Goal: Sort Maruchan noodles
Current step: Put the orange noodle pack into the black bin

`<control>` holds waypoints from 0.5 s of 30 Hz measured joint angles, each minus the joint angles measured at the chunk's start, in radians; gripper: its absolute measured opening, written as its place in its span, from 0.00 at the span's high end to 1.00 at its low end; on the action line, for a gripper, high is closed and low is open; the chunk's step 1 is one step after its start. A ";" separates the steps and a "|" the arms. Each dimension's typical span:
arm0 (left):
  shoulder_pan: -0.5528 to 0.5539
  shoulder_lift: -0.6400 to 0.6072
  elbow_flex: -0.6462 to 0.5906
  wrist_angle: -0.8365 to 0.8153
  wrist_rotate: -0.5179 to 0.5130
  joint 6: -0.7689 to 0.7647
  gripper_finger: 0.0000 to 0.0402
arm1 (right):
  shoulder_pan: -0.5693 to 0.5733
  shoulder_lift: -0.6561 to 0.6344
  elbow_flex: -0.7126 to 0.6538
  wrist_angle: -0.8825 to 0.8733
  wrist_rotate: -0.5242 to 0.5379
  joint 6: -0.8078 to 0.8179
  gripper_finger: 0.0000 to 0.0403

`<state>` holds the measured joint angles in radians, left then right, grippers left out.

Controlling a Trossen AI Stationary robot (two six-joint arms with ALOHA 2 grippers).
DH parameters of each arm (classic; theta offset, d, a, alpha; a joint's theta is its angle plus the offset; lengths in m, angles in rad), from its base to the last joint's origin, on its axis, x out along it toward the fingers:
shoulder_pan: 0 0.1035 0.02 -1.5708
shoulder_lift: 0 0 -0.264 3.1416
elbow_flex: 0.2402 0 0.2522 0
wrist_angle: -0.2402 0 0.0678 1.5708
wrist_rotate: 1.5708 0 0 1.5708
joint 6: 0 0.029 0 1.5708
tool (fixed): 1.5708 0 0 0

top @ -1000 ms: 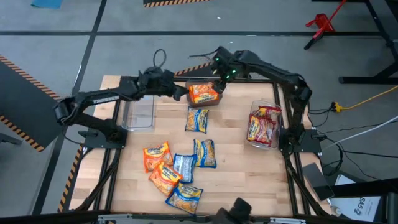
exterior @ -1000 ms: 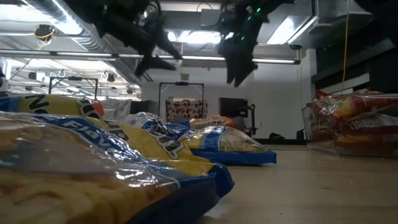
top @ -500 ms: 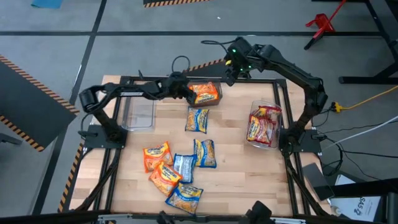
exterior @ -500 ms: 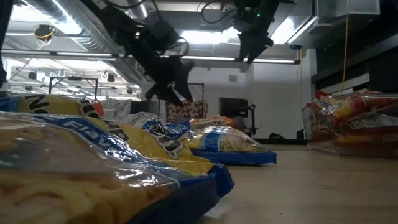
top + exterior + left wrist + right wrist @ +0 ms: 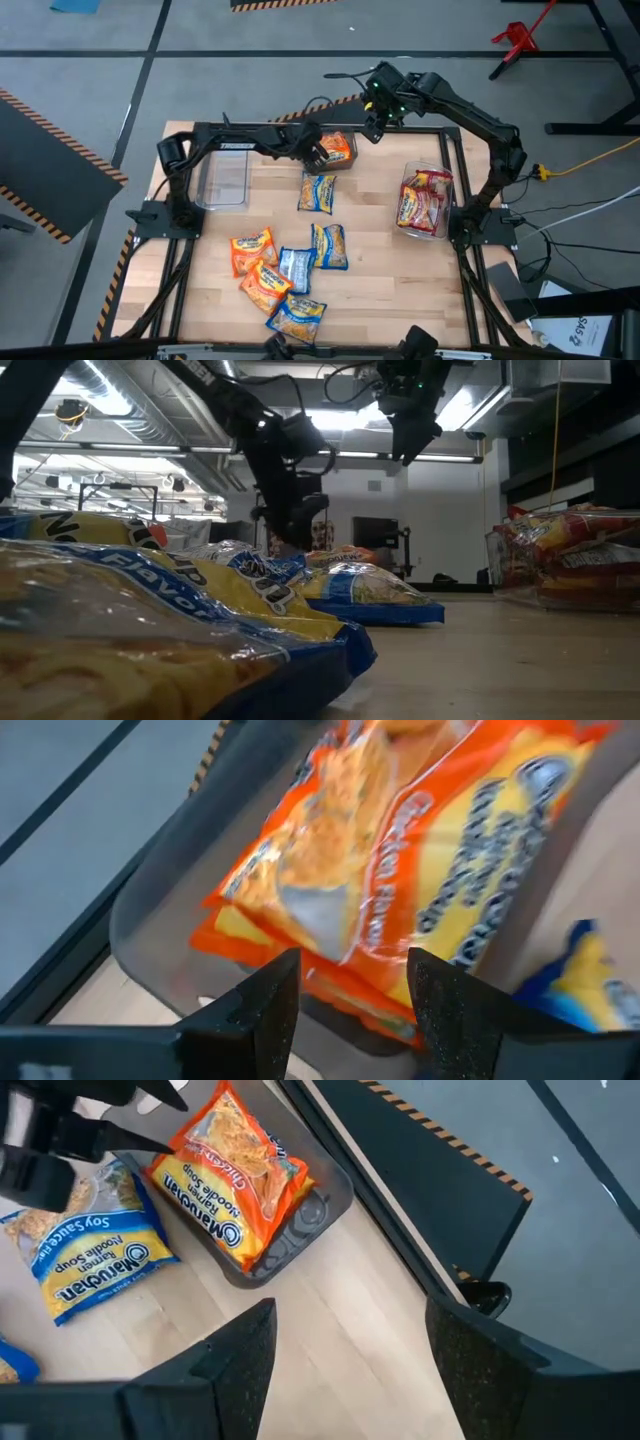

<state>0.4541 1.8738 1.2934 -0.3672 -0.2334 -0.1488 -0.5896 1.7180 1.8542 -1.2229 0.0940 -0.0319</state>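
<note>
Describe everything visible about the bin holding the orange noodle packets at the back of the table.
The bin is a small rectangular tub of smoky clear plastic with rounded corners and an embossed swirl on its floor. It sits upright on the wooden table at the back edge, near the black frame. Orange Maruchan packets are stacked inside, tilted and poking above the rim. The left hand hovers open right over it; a blue-and-yellow packet lies just beside it.

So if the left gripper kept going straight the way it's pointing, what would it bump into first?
Probably the orange noodle packets in the clear bin. The open left gripper points right at them, though depth is hard to judge.
</note>
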 joint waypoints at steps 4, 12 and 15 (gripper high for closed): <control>0.004 0.018 0.000 0.008 -0.010 -0.002 0.56 | 0.000 0.000 0.000 -0.001 0.000 -0.005 0.40; 0.018 0.045 0.001 0.033 0.073 0.002 0.56 | 0.000 0.000 0.000 -0.001 0.000 -0.026 0.40; 0.018 0.081 0.003 0.053 0.111 0.003 0.56 | 0.000 0.000 0.000 -0.001 0.000 -0.026 0.40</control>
<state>0.4725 1.9550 1.2967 -0.3138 -0.1223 -0.1458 -0.5896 1.7180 1.8542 -1.2236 0.0937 -0.0582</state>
